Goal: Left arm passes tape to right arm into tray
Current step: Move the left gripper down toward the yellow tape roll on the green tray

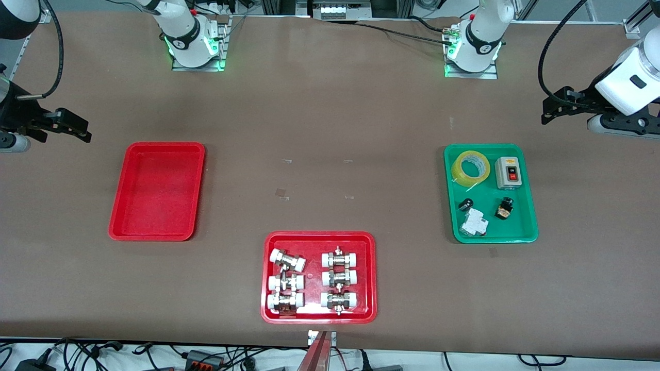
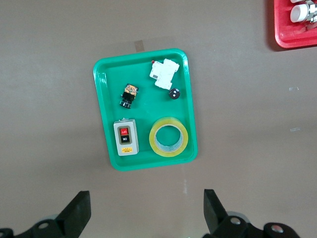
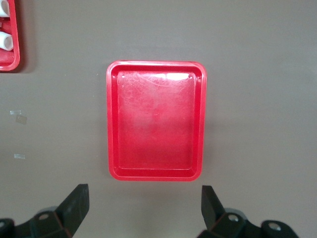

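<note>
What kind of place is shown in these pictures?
Probably a robotics lab bench set up for sorting trials: two arm bases bolted along the brown table, cables at its edges, and parts sorted into trays, such as the green tray holding the tape.

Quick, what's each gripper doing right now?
Left gripper: jaws open, holding nothing, up over bare table beside the green tray.
Right gripper: jaws open, holding nothing, up over bare table beside the red tray.

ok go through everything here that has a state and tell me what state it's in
tape: flat in the green tray, untouched
plain red tray: empty
left gripper: open, over the table near the green tray
right gripper: open, over the table near the plain red tray
fittings tray: filled with pipe fittings
</note>
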`<state>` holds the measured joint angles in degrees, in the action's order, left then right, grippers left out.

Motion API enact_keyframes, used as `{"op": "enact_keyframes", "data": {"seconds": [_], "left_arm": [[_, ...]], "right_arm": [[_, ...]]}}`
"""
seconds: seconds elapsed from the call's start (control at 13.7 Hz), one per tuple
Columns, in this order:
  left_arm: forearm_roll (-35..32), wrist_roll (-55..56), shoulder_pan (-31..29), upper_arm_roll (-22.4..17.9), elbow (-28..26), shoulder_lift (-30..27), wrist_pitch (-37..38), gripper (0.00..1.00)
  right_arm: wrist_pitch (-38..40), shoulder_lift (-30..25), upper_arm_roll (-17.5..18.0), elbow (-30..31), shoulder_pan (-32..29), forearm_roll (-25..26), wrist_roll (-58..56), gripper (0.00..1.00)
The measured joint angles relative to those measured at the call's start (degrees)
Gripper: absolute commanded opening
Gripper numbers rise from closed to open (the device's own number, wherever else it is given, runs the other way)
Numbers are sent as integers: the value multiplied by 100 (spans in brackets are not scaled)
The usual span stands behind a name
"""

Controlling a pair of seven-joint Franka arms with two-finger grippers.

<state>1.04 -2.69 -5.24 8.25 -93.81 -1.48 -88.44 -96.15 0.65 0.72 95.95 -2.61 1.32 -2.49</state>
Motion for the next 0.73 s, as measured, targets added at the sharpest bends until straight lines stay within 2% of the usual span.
{"op": "enact_keyframes", "data": {"seconds": [0.44,0.73], "left_arm": [[0,14,-22,-38,-5,96,19,100],[0,8,-190,-84,97,901,-99,100]], "right_arm": [[28,-6,0,23,0,0,0,100],[32,-6,1,32,0,-1,-1,100]]}}
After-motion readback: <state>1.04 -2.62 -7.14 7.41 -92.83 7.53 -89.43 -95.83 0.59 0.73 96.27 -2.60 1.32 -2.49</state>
